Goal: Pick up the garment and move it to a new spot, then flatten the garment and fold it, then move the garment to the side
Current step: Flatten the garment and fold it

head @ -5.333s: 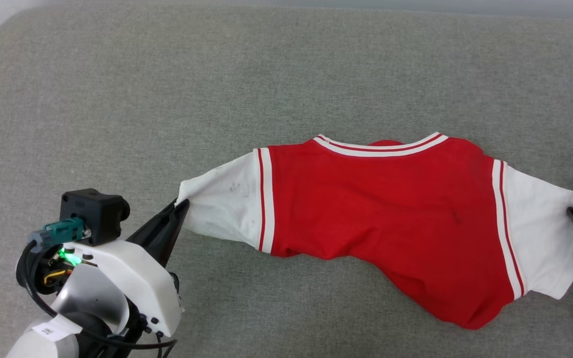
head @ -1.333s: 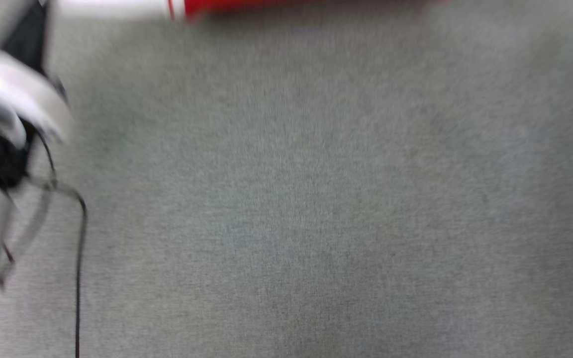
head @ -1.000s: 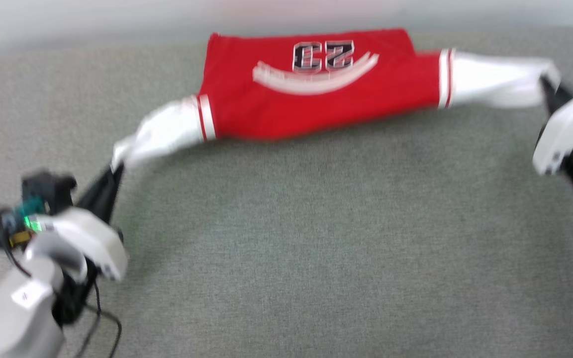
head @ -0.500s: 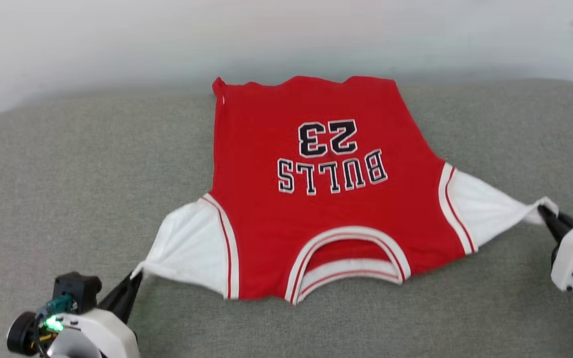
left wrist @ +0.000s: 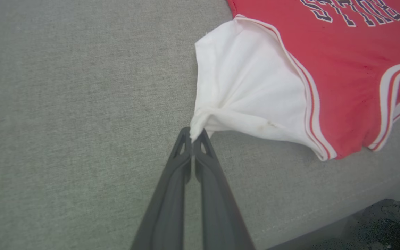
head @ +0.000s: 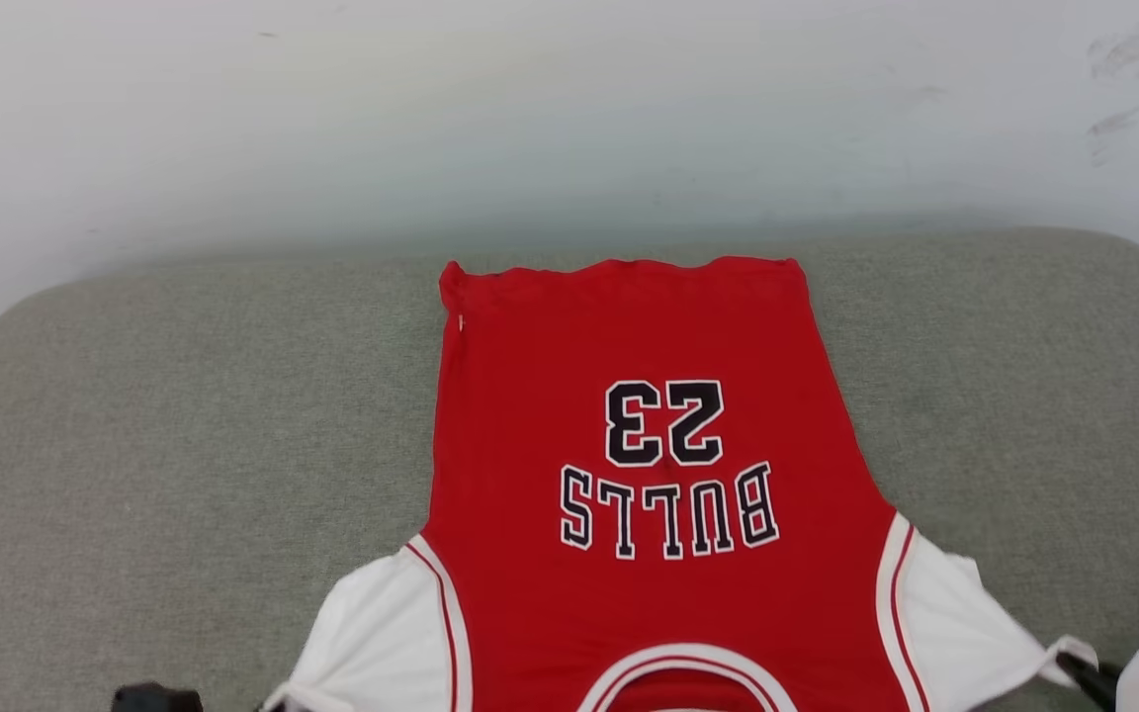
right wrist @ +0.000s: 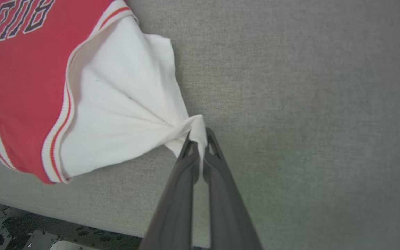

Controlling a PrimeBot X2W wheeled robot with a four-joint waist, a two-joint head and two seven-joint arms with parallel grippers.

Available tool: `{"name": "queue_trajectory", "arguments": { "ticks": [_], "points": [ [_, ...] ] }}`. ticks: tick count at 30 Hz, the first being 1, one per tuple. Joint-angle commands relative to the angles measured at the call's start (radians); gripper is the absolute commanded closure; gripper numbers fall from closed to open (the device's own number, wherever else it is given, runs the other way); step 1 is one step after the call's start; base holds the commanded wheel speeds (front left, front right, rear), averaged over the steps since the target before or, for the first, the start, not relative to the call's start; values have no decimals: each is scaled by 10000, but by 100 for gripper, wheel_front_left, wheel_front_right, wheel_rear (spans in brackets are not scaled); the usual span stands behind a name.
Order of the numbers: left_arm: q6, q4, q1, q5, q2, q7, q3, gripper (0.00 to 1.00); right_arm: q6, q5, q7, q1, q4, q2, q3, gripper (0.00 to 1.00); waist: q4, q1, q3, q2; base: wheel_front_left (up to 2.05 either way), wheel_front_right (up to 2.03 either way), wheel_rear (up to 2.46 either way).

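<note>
Left tool (left wrist: 193, 137): long dark fingers clenched on the bunched tip of the white left sleeve (left wrist: 245, 90), which fans out toward 1 o'clock in the left wrist view. Right tool (right wrist: 200, 137): likewise clamped on the tip of the right sleeve (right wrist: 123, 100), which spreads toward 10 o'clock in the right wrist view.

Between them the garment (head: 649, 475), a red T-shirt, lies print-side up on a grey fabric-covered desk (head: 184, 415). In the head view it runs from centre to 6 o'clock, with its hem (head: 629, 267) toward 12 o'clock near a pale wall (head: 530, 119).

The cloth looks light, soft and limp. It puckers at each pinch, so it will likely sag and crease wherever it is unsupported. Sleeve tips, shoulders or hem corners seem the best holds.

The striped neckline (head: 688, 663) and the left sleeve end are cut off at the head view's 6 o'clock edge. The hem's 11 o'clock corner looks slightly curled. The garment's underside is hidden, and the print (head: 668, 494) reads upside down.
</note>
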Motion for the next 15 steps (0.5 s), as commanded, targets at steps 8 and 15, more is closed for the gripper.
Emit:
{"name": "queue_trajectory", "arguments": {
  "ticks": [8,15],
  "points": [
    [-15,-1114,417,-67,80,434,-344,100,-18,-78,1090,1219,-945,-6,-619,100,96,2,21,-1,0,0,0],
    [103,-2190,-195,103,5,823,-408,100,-13,-241,1656,918,-1643,20,-1247,0,370,2,502,-1,0,0,0]
  ]
}}
